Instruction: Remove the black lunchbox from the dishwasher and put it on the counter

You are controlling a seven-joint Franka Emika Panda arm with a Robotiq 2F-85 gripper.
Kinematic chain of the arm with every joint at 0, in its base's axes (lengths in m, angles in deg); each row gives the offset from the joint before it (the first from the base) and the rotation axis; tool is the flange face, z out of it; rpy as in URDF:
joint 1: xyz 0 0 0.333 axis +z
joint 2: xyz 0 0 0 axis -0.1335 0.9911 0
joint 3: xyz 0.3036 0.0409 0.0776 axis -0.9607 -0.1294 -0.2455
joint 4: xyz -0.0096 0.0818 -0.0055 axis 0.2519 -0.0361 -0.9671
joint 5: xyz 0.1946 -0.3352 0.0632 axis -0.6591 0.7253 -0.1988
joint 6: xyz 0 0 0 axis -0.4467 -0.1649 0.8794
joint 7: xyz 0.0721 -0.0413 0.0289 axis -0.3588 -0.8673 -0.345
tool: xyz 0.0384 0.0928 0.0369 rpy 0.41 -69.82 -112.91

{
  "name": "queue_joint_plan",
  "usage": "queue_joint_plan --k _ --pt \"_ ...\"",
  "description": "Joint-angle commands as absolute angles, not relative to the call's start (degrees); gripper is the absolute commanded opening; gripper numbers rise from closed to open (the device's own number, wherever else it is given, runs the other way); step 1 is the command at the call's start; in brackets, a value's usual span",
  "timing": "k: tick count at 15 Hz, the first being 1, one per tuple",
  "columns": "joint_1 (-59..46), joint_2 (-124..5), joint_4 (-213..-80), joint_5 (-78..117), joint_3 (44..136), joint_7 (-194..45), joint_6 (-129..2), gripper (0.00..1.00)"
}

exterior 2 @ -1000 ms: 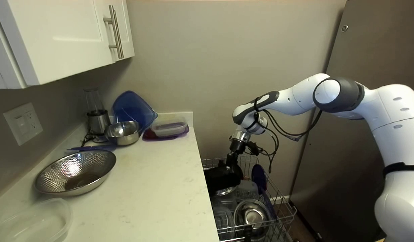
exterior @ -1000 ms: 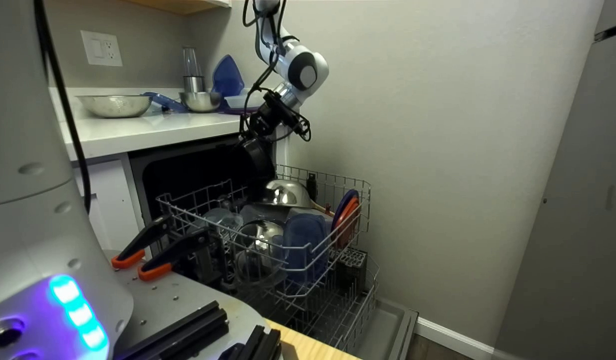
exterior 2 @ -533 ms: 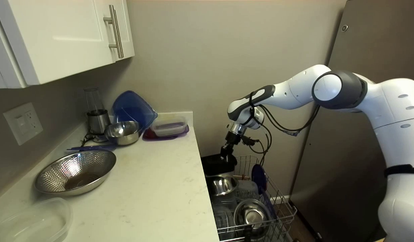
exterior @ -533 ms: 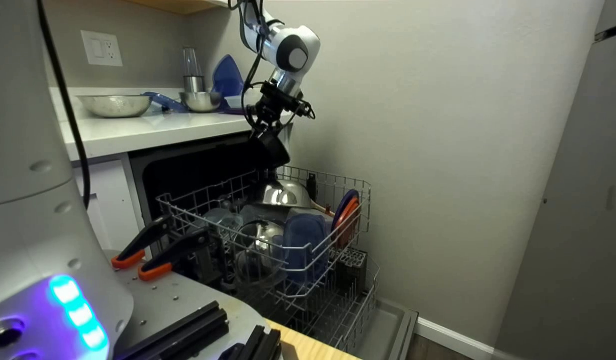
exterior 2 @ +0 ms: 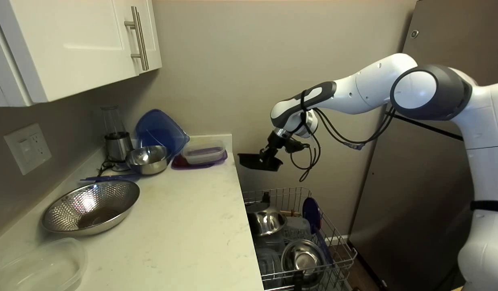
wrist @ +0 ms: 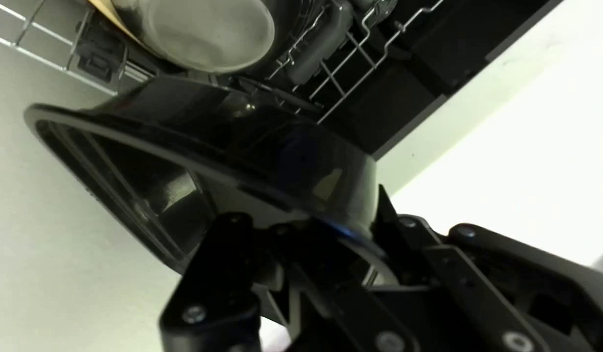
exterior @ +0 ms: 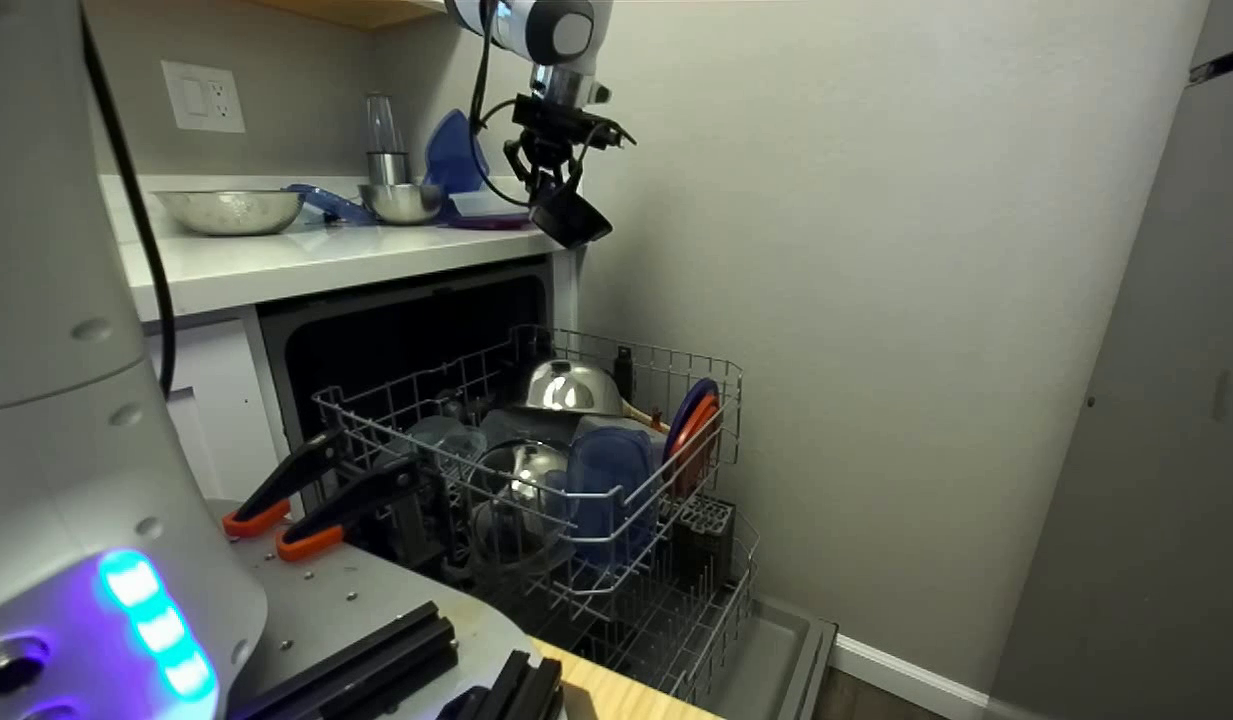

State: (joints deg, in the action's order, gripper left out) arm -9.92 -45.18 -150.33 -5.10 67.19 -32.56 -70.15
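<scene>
The arm reaches in from the right side of the frame in an exterior view, its wrist bent down near the middle. The tabletop fills the lower left and centre there, its right edge running up to a far corner. Below it the dishwasher stands open, right of centre in an exterior view, its rack extended. A colander sits at the tabletop's left; a clear tub rests near the far corner.

The lunchbox is out of the rack, hanging above it, just right of that corner. The jaws hold it by its rim, one jaw seemingly inside, the other outside. Its long axis runs nearly across the frame, left end slightly higher and towards the tabletop. In the wrist view it spreads to the upper left of the jaws, with the tabletop at right.

A carry leftward likely comes next; whether its low end would clear the edge, I cannot tell.
</scene>
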Motion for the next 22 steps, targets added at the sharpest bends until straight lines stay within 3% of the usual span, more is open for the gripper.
queue_joint_plan --k 1,9,17,22 --pt "-7.47 -49.99 -155.33 -3.47 68.44 -35.72 -76.13 0.01" --pt "-4.46 -53.08 -160.52 -0.4 62.27 -32.31 -89.23 0.01" --pt "-11.34 -53.27 -159.84 -10.55 46.06 -11.7 -75.25 0.01" --pt "-7.99 -49.72 -156.0 -11.11 48.71 -4.93 -60.1 0.01"
